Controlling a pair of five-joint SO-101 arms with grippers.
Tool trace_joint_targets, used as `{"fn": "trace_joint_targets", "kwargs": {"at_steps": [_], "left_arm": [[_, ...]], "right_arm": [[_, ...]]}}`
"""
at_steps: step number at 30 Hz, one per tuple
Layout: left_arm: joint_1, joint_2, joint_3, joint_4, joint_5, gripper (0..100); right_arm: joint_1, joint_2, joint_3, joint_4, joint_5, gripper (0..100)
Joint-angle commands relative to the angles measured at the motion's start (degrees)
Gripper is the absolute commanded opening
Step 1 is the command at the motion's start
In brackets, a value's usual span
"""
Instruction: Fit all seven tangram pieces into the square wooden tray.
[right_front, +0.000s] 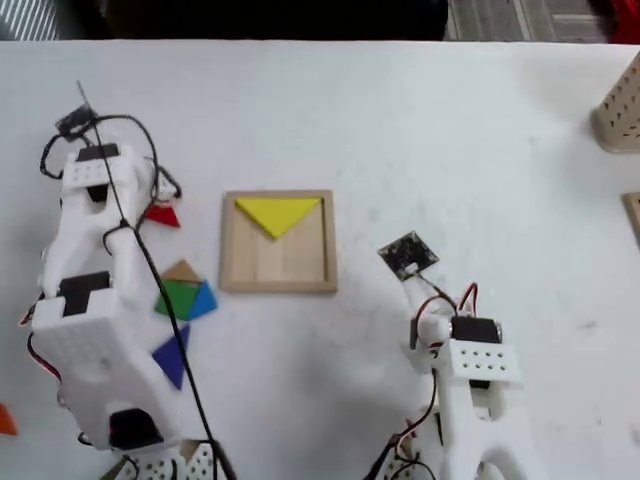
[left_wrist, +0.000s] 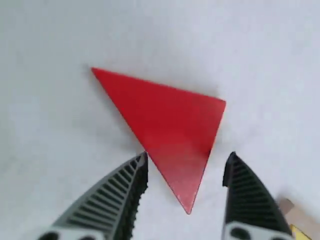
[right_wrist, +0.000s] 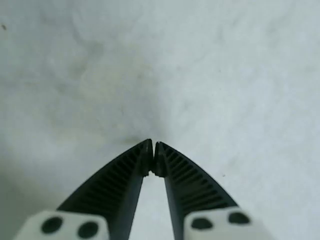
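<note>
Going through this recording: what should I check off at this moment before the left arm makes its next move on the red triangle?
1. The left gripper is open: ok.
2. The red triangular piece lies flat, one corner between the fingers: ok.
3. The square wooden tray has room: ok; the yellow triangular piece sits along one side, the rest is bare.
4. The right gripper is shut over bare table, away from the tray: ok.
5. Fingers low enough to grip: cannot tell.

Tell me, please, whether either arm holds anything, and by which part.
Nothing is held: the left gripper is open around a corner of the red triangle; the right gripper is shut, empty.
</note>
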Motion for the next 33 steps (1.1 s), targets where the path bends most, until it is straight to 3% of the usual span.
{"fn": "trace_joint_targets", "kwargs": {"at_steps": [1, 8, 15, 20, 24, 33], "left_arm": [[0.13, -2.51, -5.98, -0.09, 1.76, 25], [-0.13, -2.33, -6.59, -0.44, 1.76, 26], [-0.22, 3.56, -8.44, 0.09, 2.29, 39], [-3.21, 9.19, -16.18, 3.87, 6.51, 37], [-5.23, 15.96, -24.0, 7.65, 6.42, 32], [-2.95, 30.29, -46.59, 20.92, 3.16, 32]], "right_arm": [[-0.57, -0.31, -0.35, 0.4, 0.62, 1.8], [-0.57, -0.31, -0.35, 0.4, 0.62, 1.8], [-0.57, -0.31, -0.35, 0.4, 0.62, 1.8], [-0.57, -0.31, -0.35, 0.4, 0.62, 1.8], [-0.57, -0.31, -0.35, 0.4, 0.62, 1.8], [-0.57, -0.31, -0.35, 0.4, 0.7, 1.8]]}}
